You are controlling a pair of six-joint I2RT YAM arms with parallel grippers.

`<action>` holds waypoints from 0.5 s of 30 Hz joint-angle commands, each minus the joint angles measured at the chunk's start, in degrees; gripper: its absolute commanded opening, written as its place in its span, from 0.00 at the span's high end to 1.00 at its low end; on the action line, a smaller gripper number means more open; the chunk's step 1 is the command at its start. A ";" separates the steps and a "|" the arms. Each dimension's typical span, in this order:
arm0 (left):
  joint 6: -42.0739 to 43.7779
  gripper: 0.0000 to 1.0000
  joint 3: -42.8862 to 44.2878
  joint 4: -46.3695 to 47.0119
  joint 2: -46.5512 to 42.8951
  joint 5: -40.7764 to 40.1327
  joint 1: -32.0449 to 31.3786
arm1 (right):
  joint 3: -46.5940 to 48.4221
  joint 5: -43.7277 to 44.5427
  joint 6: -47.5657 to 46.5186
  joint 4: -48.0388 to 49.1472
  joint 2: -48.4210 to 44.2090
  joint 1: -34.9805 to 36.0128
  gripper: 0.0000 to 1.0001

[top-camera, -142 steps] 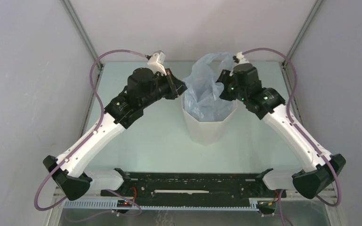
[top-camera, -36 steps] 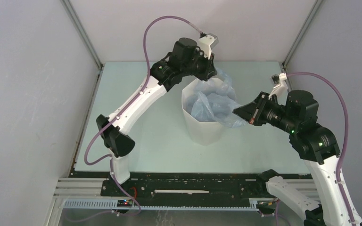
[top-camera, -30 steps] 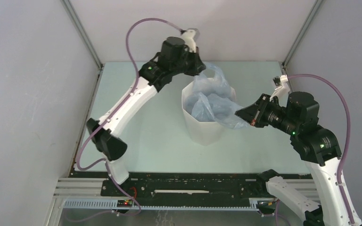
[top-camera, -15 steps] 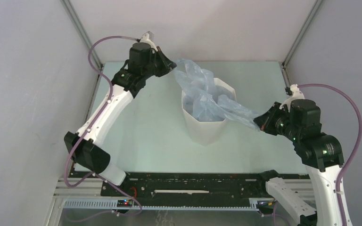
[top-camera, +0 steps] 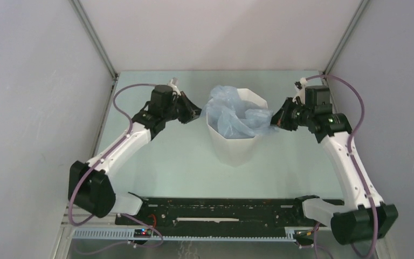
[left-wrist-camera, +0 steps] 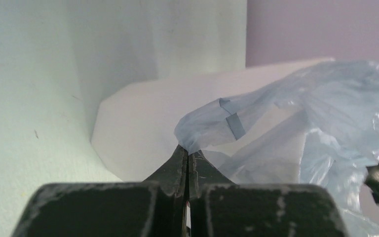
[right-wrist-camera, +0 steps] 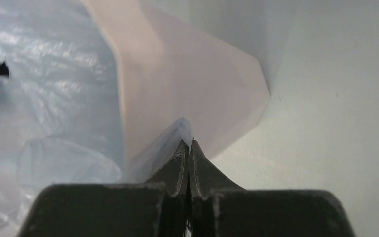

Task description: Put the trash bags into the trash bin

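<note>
**Bag stretched over the bin, both edges pinched**

The left jaws are shut tight on a fold of the bag (left-wrist-camera: 296, 113), just outside the left rim of the bin (left-wrist-camera: 143, 123). The right jaws are likewise shut on a thin peak of film at the right rim, close against the bin's outer wall. Neither pair shows any gap; each holds only plastic.

From those 2 pinches the bag (top-camera: 232, 110) runs across the bin's open mouth. Its middle sags inside, crumpled and glossy, and a flap spills over the right rim toward the right jaws. So its long axis lies left to right, from one pinch to the other, roughly level with the rim. The bin (top-camera: 237, 148) stands upright mid-counter (top-camera: 167, 162), mouth up, its long axis vertical, walls narrowing toward the base.

I'd say the job is well along: most of the film is already in the bin, and the step in hand is dealing with the 2 held edges. The next move seems to call for bringing both edges in over the mouth and letting go, or drawing them down outside the rim if a liner is wanted. Either way both sides should move together, since an uneven tug on such light film could drag it out or tip the bin.
</note>
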 commanded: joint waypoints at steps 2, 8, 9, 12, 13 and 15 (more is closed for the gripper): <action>-7.12 1.00 -8.95 9.18 -9.38 3.68 0.14 | 0.07 -12.20 1.15 11.99 7.14 -2.48 1.00; -5.49 1.00 -10.23 5.14 -16.29 0.95 0.78 | 2.72 -17.88 -1.00 8.21 9.58 -4.44 1.00; -4.64 1.00 -9.44 3.13 -17.11 0.36 1.08 | 3.76 -17.27 -2.43 5.92 9.35 -5.16 1.00; -1.35 1.00 -6.41 -2.61 -18.95 -3.09 3.03 | 8.05 -11.09 -7.11 -2.80 8.77 -7.46 1.00; -0.67 1.00 -6.14 -3.98 -19.87 -4.88 3.93 | 9.48 -7.48 -8.57 -5.73 8.59 -8.71 1.00; -1.39 1.00 -7.06 -4.28 -21.47 -6.38 6.74 | 11.34 -0.90 -10.39 -9.22 7.66 -9.24 1.00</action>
